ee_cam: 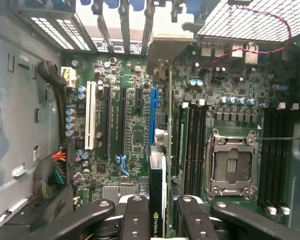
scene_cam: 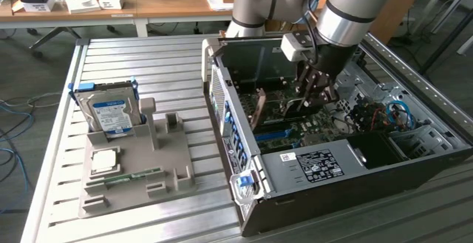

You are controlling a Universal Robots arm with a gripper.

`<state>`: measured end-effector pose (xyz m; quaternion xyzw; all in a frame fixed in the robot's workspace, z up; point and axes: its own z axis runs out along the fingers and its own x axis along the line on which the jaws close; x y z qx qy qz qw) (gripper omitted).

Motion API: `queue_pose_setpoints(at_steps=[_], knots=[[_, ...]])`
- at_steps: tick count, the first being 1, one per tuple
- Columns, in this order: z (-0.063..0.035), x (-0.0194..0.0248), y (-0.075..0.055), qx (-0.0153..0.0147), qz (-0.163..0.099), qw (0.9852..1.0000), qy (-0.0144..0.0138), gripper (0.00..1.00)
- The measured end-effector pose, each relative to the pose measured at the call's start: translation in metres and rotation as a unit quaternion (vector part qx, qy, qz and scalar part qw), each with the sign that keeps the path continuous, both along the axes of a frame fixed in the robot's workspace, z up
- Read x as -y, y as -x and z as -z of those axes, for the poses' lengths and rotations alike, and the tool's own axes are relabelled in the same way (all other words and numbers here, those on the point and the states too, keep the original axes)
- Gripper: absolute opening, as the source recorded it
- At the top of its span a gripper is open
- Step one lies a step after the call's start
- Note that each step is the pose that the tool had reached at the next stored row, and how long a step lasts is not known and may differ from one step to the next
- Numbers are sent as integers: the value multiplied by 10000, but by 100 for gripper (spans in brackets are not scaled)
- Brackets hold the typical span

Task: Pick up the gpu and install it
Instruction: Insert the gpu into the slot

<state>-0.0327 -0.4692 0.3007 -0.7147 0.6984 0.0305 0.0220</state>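
Inside, the gripper is clenched on the gpu, a thin near-black card seen edge-on between the fingers, hanging over the green motherboard just beside the long blue expansion slot. The likely trouble is misalignment. If the card's edge sits off the slot line or tilted, pressing could jam it or strain the contacts, and its bracket end could catch on the rear slot bars. A narrow grip could also let it twist. The open black and grey computer case lies on its side, holding the board, an empty silver processor socket and bundled cables. Well apart, the grey moulded parts holder carries an upright blue-framed silver hard drive, a flat square chip and a slim green memory stick.
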Motion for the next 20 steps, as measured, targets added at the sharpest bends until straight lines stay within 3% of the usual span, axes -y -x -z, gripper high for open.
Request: queue_pose_setpoints(at_steps=[20], knots=[[148,-2,94,22,-1,10000,-1,26]])
